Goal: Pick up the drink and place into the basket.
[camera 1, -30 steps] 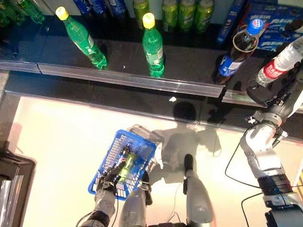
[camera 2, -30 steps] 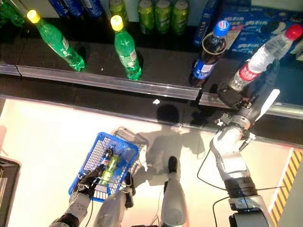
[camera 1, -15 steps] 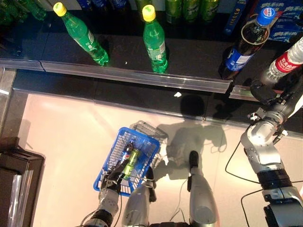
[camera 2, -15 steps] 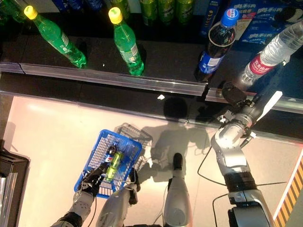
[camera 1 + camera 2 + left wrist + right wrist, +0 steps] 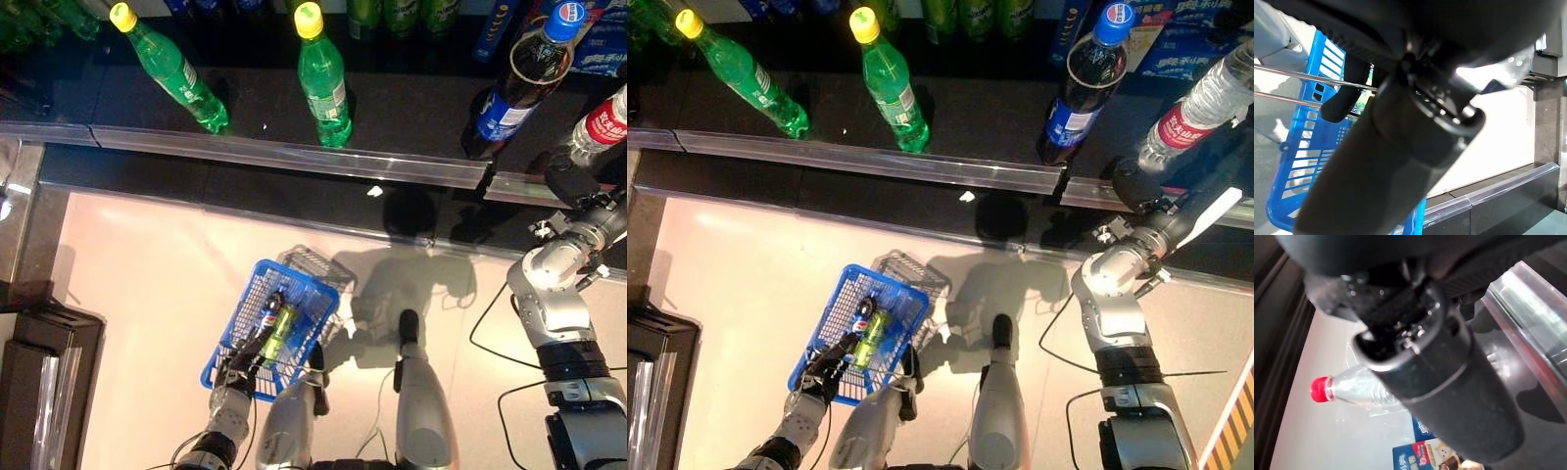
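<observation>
A clear water bottle [image 5: 1192, 106] with a red label leans on the dark shelf [image 5: 294, 157] at the far right. My right hand [image 5: 1136, 186] is open at its lower end. The right wrist view shows the same bottle [image 5: 1354, 390] with its red cap reaching out past my hand [image 5: 1449, 357]. Low in the eye views hangs a blue basket [image 5: 302, 290], and my left hand [image 5: 231, 376] is shut on its wire handle [image 5: 1298, 74]. A small cola bottle [image 5: 268, 315] and a green can [image 5: 281, 327] lie inside the basket.
Two green soda bottles [image 5: 323, 83] [image 5: 176, 73] and a large cola bottle [image 5: 509, 93] stand on the shelf, with cans and blue boxes [image 5: 1176, 39] behind them. A metal rail [image 5: 294, 157] runs along the shelf's front edge. A dark cabinet [image 5: 39, 382] stands at lower left.
The whole picture has shifted, so the camera has moved. My right hand is still moving in on the water bottle and my left hand stays on the basket handle.
</observation>
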Tool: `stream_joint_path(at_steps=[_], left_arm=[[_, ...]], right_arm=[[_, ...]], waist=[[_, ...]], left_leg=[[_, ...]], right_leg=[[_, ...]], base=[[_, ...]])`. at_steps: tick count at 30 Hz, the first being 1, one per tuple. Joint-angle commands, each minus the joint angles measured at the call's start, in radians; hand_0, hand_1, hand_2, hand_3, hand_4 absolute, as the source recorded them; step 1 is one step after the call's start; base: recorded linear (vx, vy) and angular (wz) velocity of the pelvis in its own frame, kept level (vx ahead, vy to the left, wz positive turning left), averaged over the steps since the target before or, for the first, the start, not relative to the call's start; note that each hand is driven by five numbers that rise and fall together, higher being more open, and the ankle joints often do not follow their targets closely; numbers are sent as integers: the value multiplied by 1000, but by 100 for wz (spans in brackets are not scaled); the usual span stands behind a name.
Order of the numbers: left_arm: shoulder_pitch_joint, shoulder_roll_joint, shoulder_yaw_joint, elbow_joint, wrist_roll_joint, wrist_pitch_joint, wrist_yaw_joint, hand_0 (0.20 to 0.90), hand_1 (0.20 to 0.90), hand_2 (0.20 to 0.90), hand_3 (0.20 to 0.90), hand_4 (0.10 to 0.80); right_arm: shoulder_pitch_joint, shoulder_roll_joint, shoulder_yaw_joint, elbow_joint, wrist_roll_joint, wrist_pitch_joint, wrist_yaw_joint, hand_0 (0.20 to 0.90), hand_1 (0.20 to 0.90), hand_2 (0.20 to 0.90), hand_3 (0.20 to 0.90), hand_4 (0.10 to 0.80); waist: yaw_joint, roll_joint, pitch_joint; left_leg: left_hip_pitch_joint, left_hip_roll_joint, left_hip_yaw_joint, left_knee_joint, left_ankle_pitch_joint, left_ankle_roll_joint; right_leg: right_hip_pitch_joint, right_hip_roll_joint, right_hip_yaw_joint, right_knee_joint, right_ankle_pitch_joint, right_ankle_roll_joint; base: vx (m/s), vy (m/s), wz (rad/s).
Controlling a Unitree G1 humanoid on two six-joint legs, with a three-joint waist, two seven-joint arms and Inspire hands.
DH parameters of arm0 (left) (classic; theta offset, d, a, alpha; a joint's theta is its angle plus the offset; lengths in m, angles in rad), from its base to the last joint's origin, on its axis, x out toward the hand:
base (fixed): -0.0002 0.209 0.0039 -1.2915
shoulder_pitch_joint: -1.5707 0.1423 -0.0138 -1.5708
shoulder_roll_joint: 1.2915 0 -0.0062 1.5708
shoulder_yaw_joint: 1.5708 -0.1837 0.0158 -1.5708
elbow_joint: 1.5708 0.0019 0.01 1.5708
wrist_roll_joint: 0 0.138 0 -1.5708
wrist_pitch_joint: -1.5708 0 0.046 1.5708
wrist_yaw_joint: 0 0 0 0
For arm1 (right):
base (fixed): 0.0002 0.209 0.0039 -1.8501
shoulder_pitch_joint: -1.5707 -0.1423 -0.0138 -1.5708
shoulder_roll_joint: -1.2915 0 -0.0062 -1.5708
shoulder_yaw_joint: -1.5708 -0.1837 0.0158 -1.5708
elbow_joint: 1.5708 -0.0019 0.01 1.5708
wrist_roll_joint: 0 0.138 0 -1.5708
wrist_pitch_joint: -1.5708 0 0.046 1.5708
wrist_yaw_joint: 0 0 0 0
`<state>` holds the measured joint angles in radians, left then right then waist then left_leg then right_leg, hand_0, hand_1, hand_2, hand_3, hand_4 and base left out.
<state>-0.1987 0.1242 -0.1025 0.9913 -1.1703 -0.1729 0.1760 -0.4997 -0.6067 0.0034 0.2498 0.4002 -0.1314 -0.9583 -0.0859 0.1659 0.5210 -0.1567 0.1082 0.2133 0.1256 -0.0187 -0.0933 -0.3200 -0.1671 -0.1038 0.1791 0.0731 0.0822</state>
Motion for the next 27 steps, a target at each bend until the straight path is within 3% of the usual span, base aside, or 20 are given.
stream_joint_path(at_steps=[1, 14, 27], left_arm=[[102, 61, 4, -19, -21, -33, -2, 300, 300, 300, 200, 100], [92, 91, -18, -32, -21, -8, 14, 300, 300, 300, 200, 100], [81, 114, -19, -34, -20, 12, 10, 300, 300, 300, 200, 100]], right_arm=[[-91, -125, -55, -62, -63, -55, -21, 900, 900, 900, 900, 800], [-293, -226, 3, 41, -42, -53, -57, 900, 900, 900, 900, 800], [-433, -293, 58, 151, 125, -54, 29, 900, 900, 900, 900, 800]], waist=[[14, -33, -78], [41, -25, -65], [56, -18, -57]], left_leg=[[-70, 20, -36, 158, 57, -33], [-103, 23, -58, 194, 75, -39], [-137, 17, -82, 227, 95, -38]], right_leg=[[17, -12, -53, 35, -86, -22], [-5, -3, -65, 65, -101, -38], [-33, 8, -71, 98, -119, -55]], base=[[0, 0, 0], [10, -30, -3], [11, -12, 2]])
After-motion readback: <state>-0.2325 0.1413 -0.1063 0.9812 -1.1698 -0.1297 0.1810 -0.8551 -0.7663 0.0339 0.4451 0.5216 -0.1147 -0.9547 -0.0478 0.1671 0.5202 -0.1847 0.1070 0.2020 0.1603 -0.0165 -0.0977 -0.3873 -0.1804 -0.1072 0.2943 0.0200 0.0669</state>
